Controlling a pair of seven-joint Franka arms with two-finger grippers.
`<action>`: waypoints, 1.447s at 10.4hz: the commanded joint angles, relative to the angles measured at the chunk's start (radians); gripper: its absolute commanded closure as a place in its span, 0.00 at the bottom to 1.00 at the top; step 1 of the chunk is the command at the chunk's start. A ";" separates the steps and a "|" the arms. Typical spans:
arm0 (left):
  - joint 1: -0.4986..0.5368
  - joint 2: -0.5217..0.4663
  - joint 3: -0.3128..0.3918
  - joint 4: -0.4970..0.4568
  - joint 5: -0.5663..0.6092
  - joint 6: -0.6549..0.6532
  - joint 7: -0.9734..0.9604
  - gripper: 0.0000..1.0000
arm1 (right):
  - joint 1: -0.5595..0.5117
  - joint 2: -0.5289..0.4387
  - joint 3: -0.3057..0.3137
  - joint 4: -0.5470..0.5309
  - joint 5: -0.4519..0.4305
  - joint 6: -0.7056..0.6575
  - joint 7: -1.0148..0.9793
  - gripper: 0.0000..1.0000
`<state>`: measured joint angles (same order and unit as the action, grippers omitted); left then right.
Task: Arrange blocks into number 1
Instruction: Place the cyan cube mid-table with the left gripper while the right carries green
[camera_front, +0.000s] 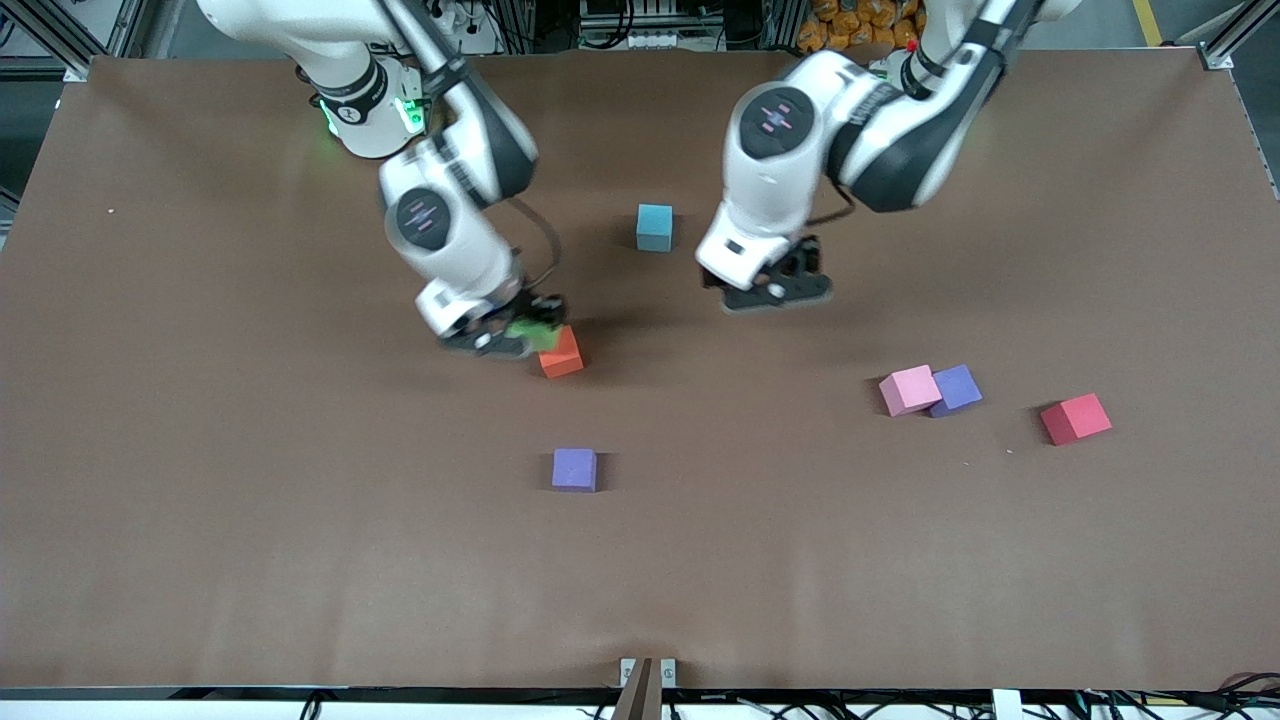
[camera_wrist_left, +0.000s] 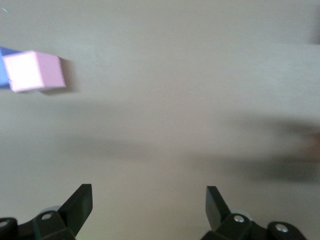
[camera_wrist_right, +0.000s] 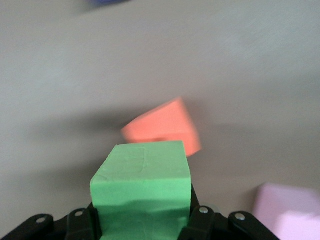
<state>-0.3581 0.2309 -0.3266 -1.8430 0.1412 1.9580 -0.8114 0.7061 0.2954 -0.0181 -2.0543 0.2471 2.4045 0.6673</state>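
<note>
The green block (camera_wrist_right: 142, 185) is clamped in the right claw (camera_front: 520, 335), just above the orange block (camera_front: 561, 354). The left claw (camera_wrist_left: 149, 210) is spread wide, empty, over bare table (camera_front: 200, 450).

Even overhead light, soft arm shadows, motion-blurred washed-out wrist views

right gripper (camera_front: 520, 335): block (camera_front: 533, 331) clamped, over table (camera_front: 200, 450)
second block (camera_front: 561, 353): just below, clear of held one
left gripper (camera_front: 775, 292): over bare table
</note>
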 joint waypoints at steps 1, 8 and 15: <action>0.063 -0.015 -0.012 -0.041 0.035 -0.010 0.139 0.00 | 0.129 -0.009 -0.006 -0.026 0.008 0.065 0.133 0.41; 0.241 0.018 0.023 -0.206 0.055 0.185 0.431 0.00 | 0.306 0.202 -0.023 0.097 0.000 0.134 0.238 0.40; 0.326 -0.021 0.107 -0.226 -0.015 0.199 1.060 0.00 | 0.363 0.189 -0.022 0.036 0.001 0.139 0.268 0.39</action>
<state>-0.0404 0.2422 -0.2299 -2.0535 0.1491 2.1381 0.0788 1.0487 0.4991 -0.0273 -2.0022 0.2471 2.5396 0.9163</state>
